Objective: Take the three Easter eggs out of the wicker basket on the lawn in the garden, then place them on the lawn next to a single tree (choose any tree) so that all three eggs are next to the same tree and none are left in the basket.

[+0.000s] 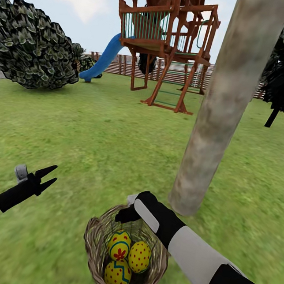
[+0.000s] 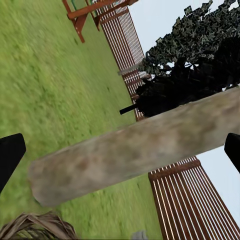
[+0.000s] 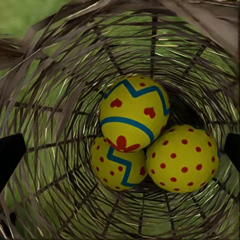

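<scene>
A thick grey tree [image 1: 229, 104] rises just behind the wicker basket [image 1: 95, 247] on the lawn [image 1: 93, 140], where three Easter eggs [image 1: 127, 258] sit clustered. The right gripper [image 1: 124, 213] hovers spread over the rim; the left gripper [image 1: 46, 178] is spread over grass.

The head camera looks forward and down across the lawn [image 1: 94, 131] toward the play tower [image 1: 167, 43]. The right wrist camera stares close into the wicker basket [image 3: 60, 100], shared with the head view. The left wrist camera (rolled sideways) faces the tree [image 2: 140, 150] trunk and the fence [image 2: 180, 200].
</scene>
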Controlling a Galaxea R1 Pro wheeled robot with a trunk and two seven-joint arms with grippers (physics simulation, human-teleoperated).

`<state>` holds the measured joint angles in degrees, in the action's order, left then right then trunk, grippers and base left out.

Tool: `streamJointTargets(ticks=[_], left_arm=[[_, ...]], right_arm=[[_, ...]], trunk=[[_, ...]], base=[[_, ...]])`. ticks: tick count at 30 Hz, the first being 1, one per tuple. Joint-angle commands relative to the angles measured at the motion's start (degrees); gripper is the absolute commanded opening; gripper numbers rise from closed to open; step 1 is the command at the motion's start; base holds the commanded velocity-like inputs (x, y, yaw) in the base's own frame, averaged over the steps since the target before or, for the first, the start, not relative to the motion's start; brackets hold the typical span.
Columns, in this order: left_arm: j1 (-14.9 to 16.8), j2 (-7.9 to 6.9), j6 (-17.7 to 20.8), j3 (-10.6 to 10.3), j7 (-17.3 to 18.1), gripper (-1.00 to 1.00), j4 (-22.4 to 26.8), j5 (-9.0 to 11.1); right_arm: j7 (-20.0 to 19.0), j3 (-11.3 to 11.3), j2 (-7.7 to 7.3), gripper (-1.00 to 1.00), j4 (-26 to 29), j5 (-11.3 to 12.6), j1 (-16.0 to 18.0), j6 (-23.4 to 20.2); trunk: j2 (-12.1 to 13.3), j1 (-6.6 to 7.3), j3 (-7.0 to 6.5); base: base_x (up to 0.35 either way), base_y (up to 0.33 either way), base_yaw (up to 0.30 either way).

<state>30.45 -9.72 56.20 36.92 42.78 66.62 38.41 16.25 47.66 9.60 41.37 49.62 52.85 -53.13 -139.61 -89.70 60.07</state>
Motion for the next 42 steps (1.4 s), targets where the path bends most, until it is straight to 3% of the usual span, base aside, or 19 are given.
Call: streamJointTargets(ticks=[1,6,15,42], left_arm=[[0.0,0.03,0.2,0.1,0.3,1.00,0.0,-0.2],[0.0,0.05,0.2,0.1,0.3,1.00,0.1,-0.2],[0.0,0.05,0.2,0.1,0.3,1.00,0.2,-0.2],[0.0,0.05,0.2,0.1,0.3,1.00,0.0,-0.2]], right_arm=[[0.6,0.2,-0.02,1.00,0.0,0.6,0.1,0.0],[0.6,0.2,0.01,1.00,-0.1,1.2,0.1,-0.1],[0.4,0.2,0.11,1.00,-0.2,1.4,0.1,-0.1],[0.5,0.2,0.05,1.00,-0.1,0.5,0.1,1.3]], trunk=[[0.0,0.00,0.05],[0.0,0.00,0.05],[-3.6,-1.98,1.67],[-4.0,-2.67,7.65]], base=[[0.061,0.000,0.000],[0.022,0.000,0.000],[0.001,0.000,0.000],[0.000,0.000,0.000]])
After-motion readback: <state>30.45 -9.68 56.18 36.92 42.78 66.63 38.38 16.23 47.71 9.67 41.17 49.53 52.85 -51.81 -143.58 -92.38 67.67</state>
